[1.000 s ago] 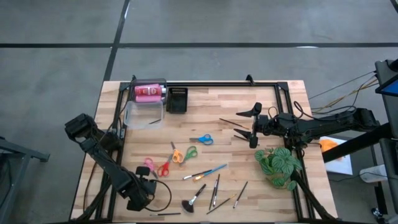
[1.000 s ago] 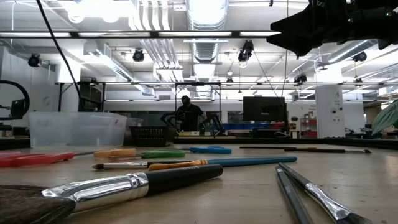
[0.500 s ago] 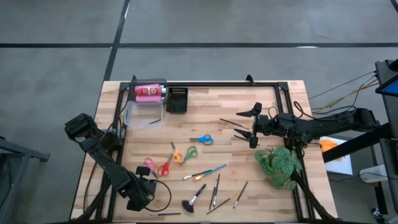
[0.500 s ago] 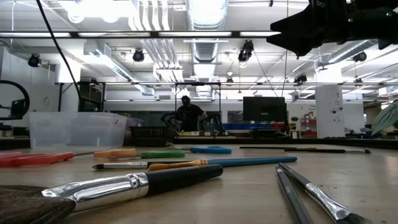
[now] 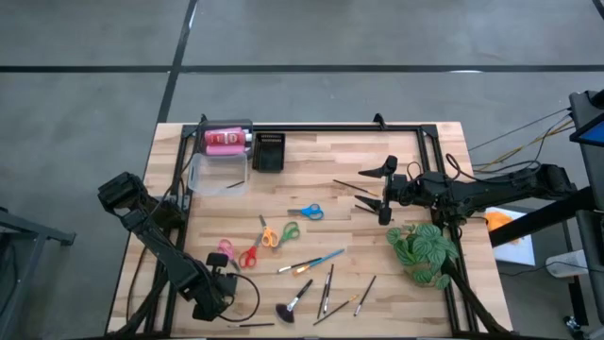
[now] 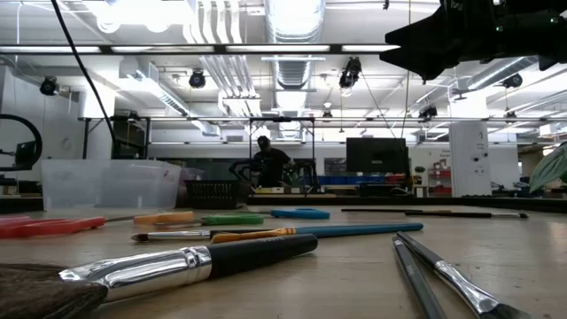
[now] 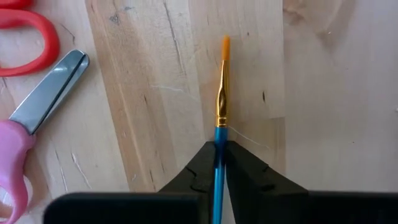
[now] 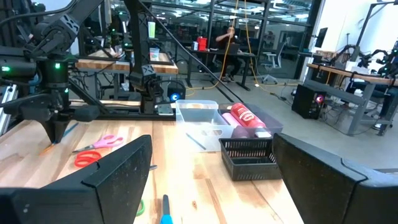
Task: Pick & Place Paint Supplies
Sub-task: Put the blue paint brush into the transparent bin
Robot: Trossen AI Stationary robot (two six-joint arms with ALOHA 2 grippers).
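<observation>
My left gripper (image 7: 219,148) points down near the table's near-left corner (image 5: 217,286) and is shut on a thin blue-handled brush (image 7: 221,93) with an orange tip. Pink and red scissors (image 5: 236,253) lie just beside it. My right gripper (image 5: 383,189) hangs open and level above the table's right half, holding nothing. Orange and green scissors (image 5: 276,233), blue scissors (image 5: 307,212) and several brushes (image 5: 311,263) lie flat on the table. A pink bottle (image 5: 225,140) lies in the dark see-through bin behind the clear tub (image 5: 219,170). My left gripper pinches the brush's blue handle (image 7: 218,134) just behind the gold ferrule, between its two fingers. The fingers come from above, pointing down, and lie across the handle. The bristle end sticks out beyond the fingers over the wood; whether it is lifted clear, I cannot tell.
A black tray (image 5: 269,151) stands next to the tub at the far left. A green leafy plant (image 5: 422,250) sits at the right edge. A black frame (image 5: 321,127) runs along the far edge. In the low view a thick black-handled brush (image 6: 204,259) lies close in front.
</observation>
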